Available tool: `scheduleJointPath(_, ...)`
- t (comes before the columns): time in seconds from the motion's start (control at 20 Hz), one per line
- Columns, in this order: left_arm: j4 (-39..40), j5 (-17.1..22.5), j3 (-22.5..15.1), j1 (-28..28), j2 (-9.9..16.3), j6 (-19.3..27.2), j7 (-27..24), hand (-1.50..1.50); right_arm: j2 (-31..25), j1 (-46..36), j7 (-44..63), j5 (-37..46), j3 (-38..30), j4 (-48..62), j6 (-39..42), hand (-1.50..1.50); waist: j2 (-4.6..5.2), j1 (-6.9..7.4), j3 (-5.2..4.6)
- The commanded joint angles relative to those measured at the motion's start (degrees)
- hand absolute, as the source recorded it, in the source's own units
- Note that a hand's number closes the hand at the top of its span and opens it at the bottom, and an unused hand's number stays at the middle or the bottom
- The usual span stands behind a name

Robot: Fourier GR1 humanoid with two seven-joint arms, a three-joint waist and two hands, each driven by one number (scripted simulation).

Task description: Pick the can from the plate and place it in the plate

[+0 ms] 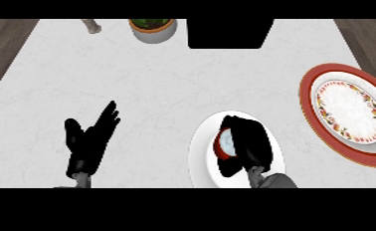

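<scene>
- Right hand (249, 143): over the white plate (200, 150) near the lower middle of the head view, fingers curled round the can (225, 143); only the can's red side and pale top show at the hand's left edge.
- Can: inside the outline of the white plate; whether it touches the plate or is lifted off it cannot be told.
- Left hand (89, 138): at lower left on the counter (147, 85), fingers straight and spread, holding nothing, well apart from both plates.
- Red-rimmed plate (312, 110): at the right edge, patterned centre, nothing on it, near the white plate but not touching.
- Far edge: potted plant (152, 28) in a pale pot, a black block (230, 33) to its right, a small pale object (91, 25) to its left, too small to identify.
</scene>
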Motion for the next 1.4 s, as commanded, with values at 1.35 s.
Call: scheduleJointPath(1.35,-1.2,-0.3,0.1,1.1,-0.9,-0.9,0.3,0.00,-12.5,20.4,-3.0,-12.3,-11.4,-31.6,-48.1,1.50,0.22,-0.10,0.15)
